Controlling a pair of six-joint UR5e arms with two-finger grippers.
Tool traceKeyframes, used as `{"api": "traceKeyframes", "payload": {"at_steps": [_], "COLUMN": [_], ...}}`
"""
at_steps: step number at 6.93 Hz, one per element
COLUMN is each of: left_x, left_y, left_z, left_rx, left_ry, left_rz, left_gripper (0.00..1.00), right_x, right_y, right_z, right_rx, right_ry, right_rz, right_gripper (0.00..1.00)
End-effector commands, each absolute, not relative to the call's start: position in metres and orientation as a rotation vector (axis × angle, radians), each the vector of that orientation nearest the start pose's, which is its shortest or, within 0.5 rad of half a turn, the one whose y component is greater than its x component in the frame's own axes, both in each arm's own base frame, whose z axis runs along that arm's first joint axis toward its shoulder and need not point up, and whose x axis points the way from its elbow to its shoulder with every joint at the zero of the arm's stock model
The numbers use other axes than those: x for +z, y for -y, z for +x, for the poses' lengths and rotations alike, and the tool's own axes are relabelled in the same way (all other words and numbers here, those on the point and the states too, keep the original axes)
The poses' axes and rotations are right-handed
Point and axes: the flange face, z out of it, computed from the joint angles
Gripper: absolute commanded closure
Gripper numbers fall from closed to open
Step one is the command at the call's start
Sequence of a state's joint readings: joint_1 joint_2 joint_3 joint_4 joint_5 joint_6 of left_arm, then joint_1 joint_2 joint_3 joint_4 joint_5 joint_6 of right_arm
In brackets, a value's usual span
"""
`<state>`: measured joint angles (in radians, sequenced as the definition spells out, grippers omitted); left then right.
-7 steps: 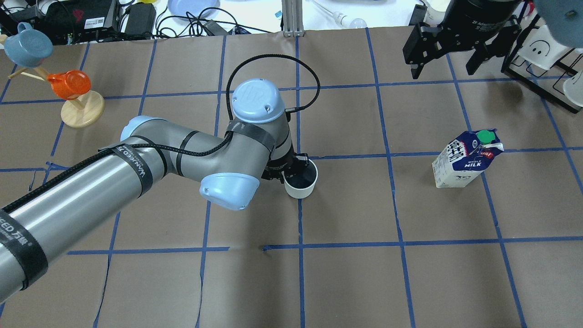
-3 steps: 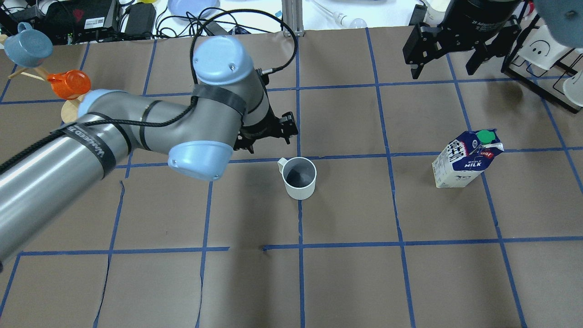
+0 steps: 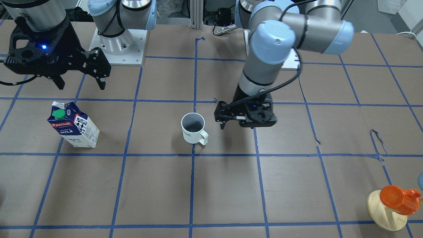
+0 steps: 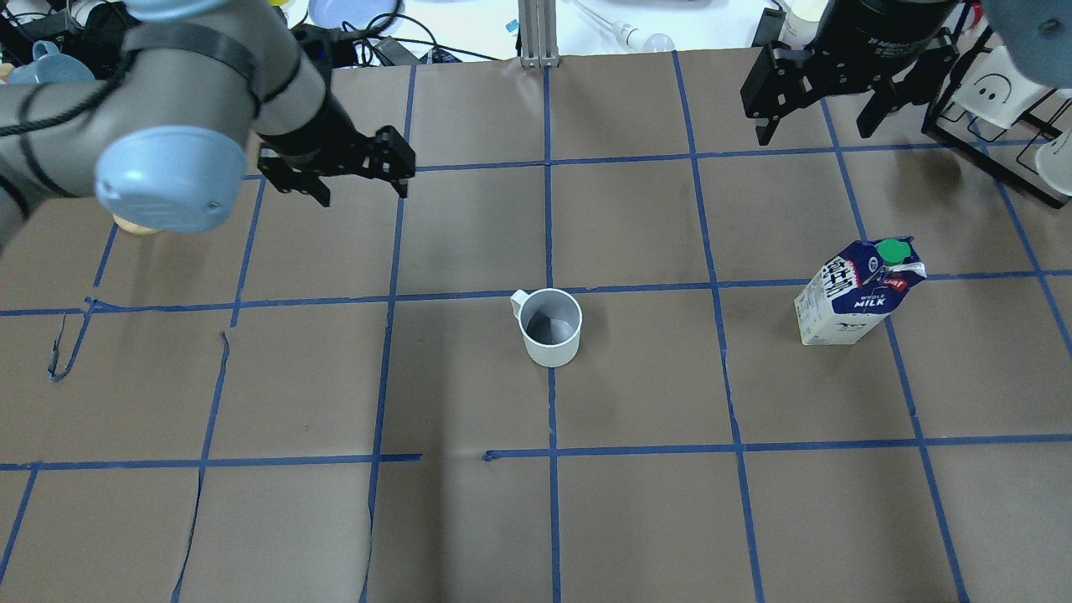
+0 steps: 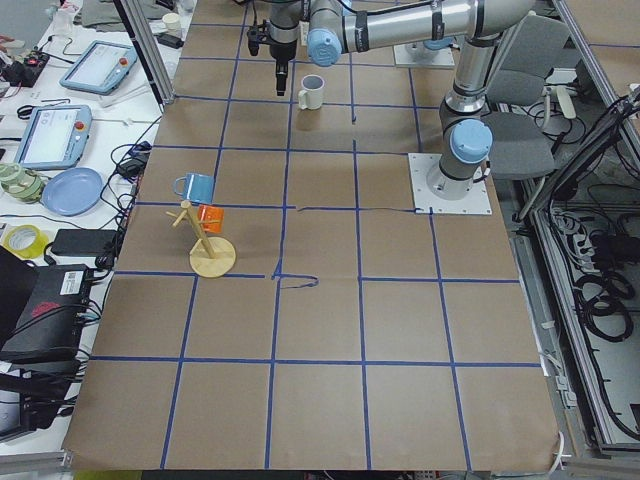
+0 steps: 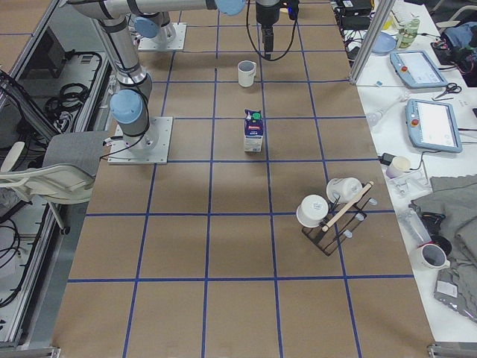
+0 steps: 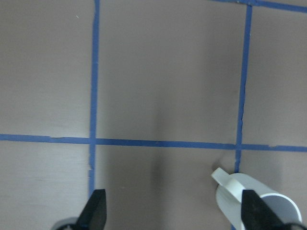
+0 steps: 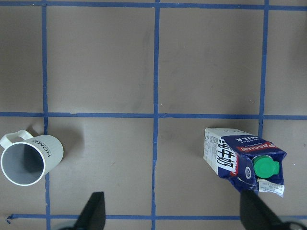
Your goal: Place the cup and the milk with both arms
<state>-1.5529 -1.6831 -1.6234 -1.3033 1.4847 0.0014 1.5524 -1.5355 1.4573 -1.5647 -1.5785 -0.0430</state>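
The cup (image 4: 550, 327) is a white mug with a dark inside. It stands upright and alone at the table's middle, and also shows in the front view (image 3: 193, 128). The milk (image 4: 854, 293) is a navy and white carton with a green cap, standing to the cup's right. My left gripper (image 4: 363, 188) is open and empty, off to the far left of the cup. In its wrist view the cup (image 7: 254, 203) sits at the lower right. My right gripper (image 4: 814, 126) hangs open and empty above the table, beyond the milk. Its wrist view shows the cup (image 8: 29, 160) and the milk (image 8: 242, 158).
A wooden mug tree with an orange cup (image 3: 393, 201) and a blue cup (image 5: 193, 186) stands at the far left. A black rack with white cups (image 6: 335, 209) stands at the far right. Cables and devices lie beyond the table's far edge (image 4: 251, 33).
My left gripper was at the cup's rim a second ago. It has come off and moved away to the far left. The cup stays put. The right arm and milk have not moved.
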Motion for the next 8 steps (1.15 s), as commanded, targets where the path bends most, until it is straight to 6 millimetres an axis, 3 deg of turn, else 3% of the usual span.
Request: {"api": "traceKeyframes", "payload": {"at_steps": [1,2,3,5,8], "left_x": [0.513,0.550,0.562,0.549,0.551], "left_y": [0.532,0.511,0.501,0.497,0.498], "left_z": [-0.090,-0.093,-0.096,-0.096,-0.096], "left_rx": [-0.145,-0.204,-0.248,-0.208,-0.232], "left_ry": [-3.156,-3.143,-3.144,-3.148,-3.146], "left_rz": [-0.020,-0.015,-0.043,-0.024,-0.029], "left_gripper": [0.00,0.00,0.00,0.00,0.00], "right_x": [0.526,0.526,0.526,0.526,0.518], "right_y": [0.515,0.515,0.515,0.515,0.515], "right_z": [0.123,0.123,0.123,0.123,0.122], "right_rx": [-0.113,-0.111,-0.113,-0.113,-0.085], "right_ry": [-3.149,-3.149,-3.149,-3.149,-3.145], "right_rz": [-0.038,-0.038,-0.038,-0.038,-0.031], "right_gripper": [0.00,0.00,0.00,0.00,0.00]}}
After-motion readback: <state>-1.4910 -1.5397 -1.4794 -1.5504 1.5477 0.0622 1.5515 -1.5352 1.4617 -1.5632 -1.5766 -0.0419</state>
